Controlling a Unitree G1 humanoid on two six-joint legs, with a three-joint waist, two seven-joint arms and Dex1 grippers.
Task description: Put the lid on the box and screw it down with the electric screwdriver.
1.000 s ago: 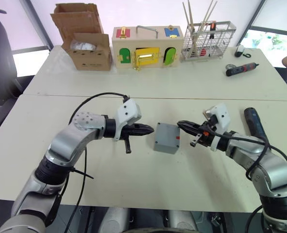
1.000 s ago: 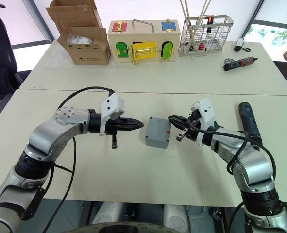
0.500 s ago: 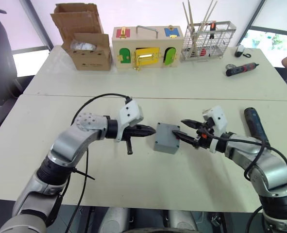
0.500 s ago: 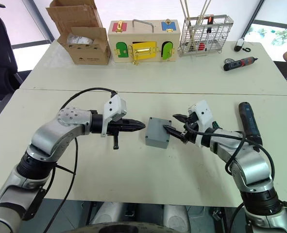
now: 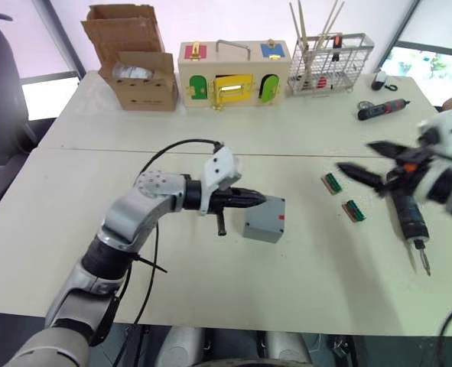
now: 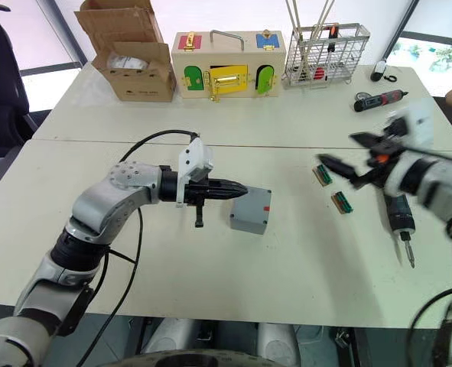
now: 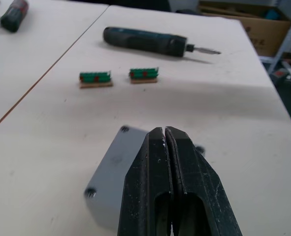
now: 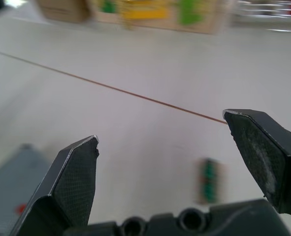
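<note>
Left eye view: electric screwdriver [image 5: 411, 218] lengthwise, bit toward robot

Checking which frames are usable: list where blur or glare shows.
Left and right eye views: the right gripper is smeared by motion blur, and windows glare bright behind the table. Right wrist view: the wooden box is blurred. Left wrist view: the electric screwdriver is slightly blurred.

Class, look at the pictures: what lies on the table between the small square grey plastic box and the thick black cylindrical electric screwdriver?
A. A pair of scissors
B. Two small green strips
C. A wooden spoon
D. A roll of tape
B: two small green strips lie side by side between the grey box and the black electric screwdriver.
</note>
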